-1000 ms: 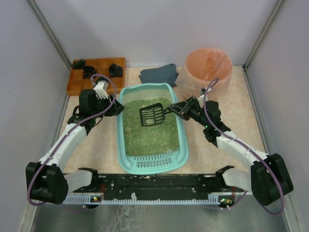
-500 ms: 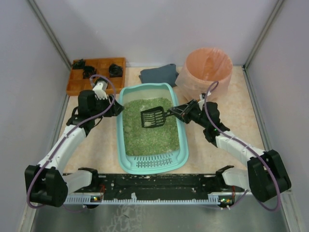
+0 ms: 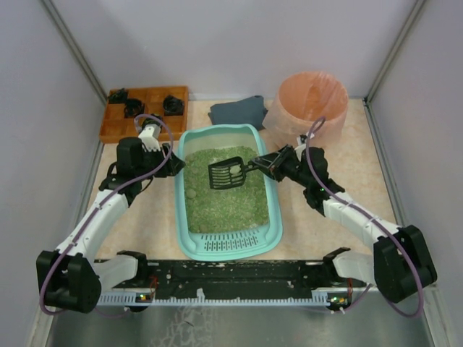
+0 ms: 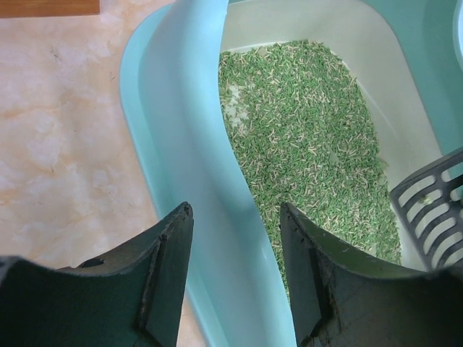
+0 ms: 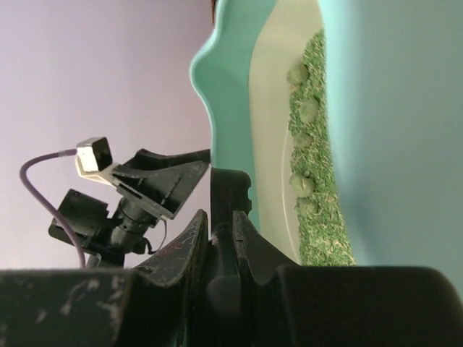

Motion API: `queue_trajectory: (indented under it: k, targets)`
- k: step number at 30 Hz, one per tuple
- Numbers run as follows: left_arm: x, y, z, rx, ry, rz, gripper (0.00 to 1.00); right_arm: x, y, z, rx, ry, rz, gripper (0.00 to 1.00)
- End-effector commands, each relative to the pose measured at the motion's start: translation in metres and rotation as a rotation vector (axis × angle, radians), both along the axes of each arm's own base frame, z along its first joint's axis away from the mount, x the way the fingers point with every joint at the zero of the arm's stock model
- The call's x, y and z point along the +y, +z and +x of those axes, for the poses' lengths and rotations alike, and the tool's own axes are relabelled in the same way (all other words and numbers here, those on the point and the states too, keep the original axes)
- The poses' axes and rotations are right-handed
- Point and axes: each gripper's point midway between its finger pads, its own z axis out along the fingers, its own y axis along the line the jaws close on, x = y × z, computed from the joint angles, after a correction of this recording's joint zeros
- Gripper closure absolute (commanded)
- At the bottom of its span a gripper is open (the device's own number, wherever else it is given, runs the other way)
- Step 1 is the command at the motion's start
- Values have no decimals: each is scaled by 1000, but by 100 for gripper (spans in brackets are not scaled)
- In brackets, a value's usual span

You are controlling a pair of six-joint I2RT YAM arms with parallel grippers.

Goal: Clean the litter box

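Observation:
The light teal litter box [image 3: 274, 211] lies mid-table with green litter [image 3: 224, 202] and a slotted grille [image 3: 228, 244] at its near end. My right gripper [image 3: 263, 165] is shut on the handle of a black slotted scoop [image 3: 226, 173], held over the far part of the litter. In the right wrist view the gripper [image 5: 223, 220] clamps the handle, and several round litter clumps [image 5: 302, 108] show beyond it. My left gripper [image 3: 176, 165] is open, its jaws either side of the box's left rim [image 4: 181, 144]. The scoop's edge [image 4: 434, 210] shows at the right of the left wrist view.
A round bin lined with a pink bag [image 3: 311, 105] stands at the back right. A dark grey cloth [image 3: 239, 112] lies behind the box. A brown wooden tray [image 3: 145, 116] with black pieces sits at the back left. Grey walls close in both sides.
The scoop has turned slightly but stayed almost in place. The left arm has barely moved.

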Motion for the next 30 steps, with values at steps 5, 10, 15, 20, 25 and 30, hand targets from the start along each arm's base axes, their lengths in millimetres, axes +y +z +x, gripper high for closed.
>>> queue_trajectory:
  k: [5,10,15,20,25,30]
  targets:
    - [5,3,-1,-18,12,12,43,-23,103,27,-208,-87,27,100]
    - [5,2,-1,-16,15,14,43,-59,141,53,-247,-214,5,100]
    - [6,3,-1,-19,18,16,43,-116,177,76,-290,-391,-7,100]
    - [5,3,-1,-18,15,12,43,-187,192,93,-301,-604,-8,100]
    - [4,4,-1,-21,10,11,43,-237,203,104,-366,-769,-126,100]
    - [5,4,-1,-21,13,12,43,-268,205,117,-459,-870,-411,100]
